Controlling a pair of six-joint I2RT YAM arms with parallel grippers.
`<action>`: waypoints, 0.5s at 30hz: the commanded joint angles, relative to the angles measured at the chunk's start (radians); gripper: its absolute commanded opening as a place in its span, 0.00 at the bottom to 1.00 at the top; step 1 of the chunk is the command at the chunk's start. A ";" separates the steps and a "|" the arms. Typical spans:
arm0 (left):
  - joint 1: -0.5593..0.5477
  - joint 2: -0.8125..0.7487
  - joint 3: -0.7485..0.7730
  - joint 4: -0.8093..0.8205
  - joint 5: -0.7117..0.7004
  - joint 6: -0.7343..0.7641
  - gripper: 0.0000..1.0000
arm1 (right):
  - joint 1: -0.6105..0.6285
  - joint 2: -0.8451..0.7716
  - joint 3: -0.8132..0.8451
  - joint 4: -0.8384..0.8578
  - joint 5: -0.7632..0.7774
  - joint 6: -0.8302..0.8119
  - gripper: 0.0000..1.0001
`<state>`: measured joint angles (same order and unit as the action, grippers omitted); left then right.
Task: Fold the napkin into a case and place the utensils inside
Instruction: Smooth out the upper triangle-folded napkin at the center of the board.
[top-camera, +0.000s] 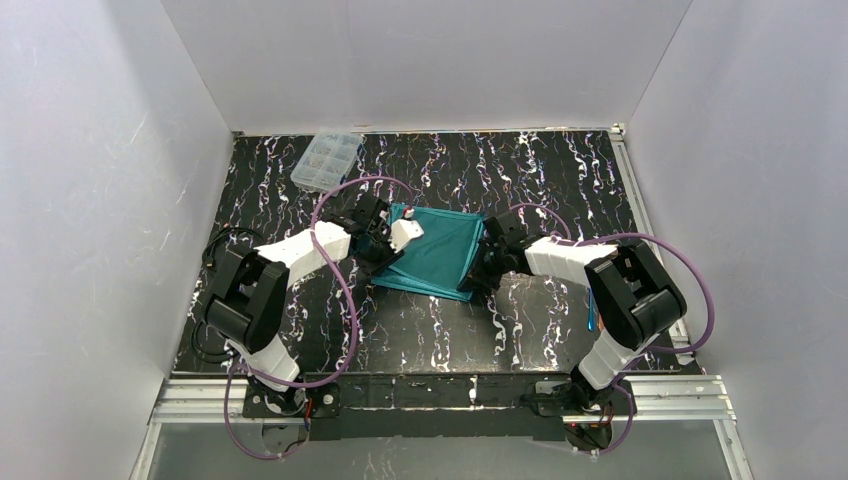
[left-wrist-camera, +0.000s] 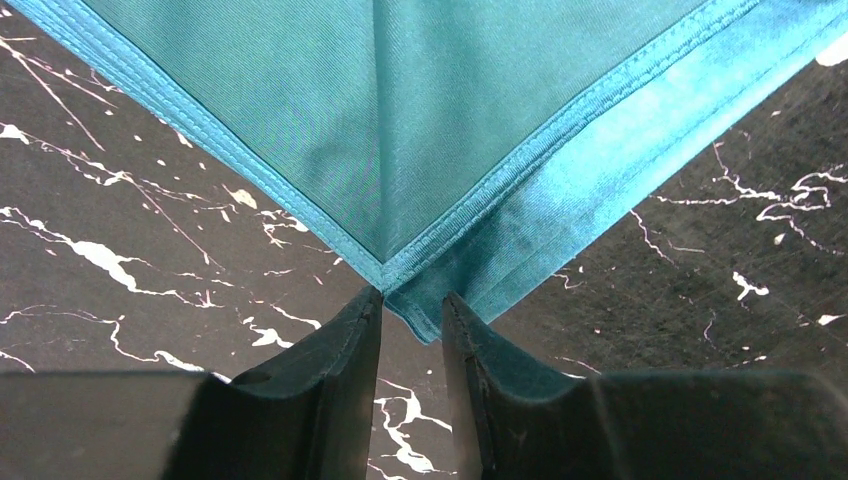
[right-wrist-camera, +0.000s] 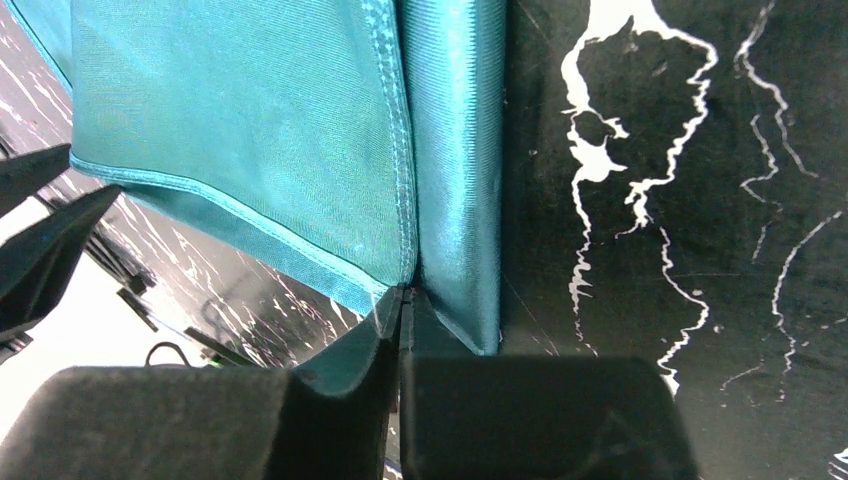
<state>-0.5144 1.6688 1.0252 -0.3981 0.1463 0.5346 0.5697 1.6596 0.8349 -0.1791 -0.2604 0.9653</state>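
Black marbled table, white walls — right tool pinches napkin, left tool slightly parted.

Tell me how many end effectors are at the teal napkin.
2. The left end effector is at the napkin's left corner, jaws slightly apart around its tip. The right end effector is at the right side, pinched shut on a hemmed edge. None is hidden.

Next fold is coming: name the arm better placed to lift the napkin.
Right, probably: the right tool is shut on the napkin hem, while the left tool stands open at a corner, clamping nothing.
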 joint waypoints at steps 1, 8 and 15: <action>-0.006 -0.043 -0.008 -0.043 0.027 0.030 0.27 | 0.000 -0.040 0.018 0.013 0.019 0.001 0.03; -0.006 -0.064 0.003 -0.070 0.036 0.031 0.27 | -0.002 -0.082 0.020 -0.023 0.023 -0.010 0.01; -0.006 -0.090 0.013 -0.095 0.029 0.041 0.34 | -0.003 -0.132 0.033 -0.084 0.041 -0.037 0.01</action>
<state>-0.5144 1.6382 1.0218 -0.4446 0.1574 0.5617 0.5697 1.5761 0.8364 -0.2058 -0.2409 0.9546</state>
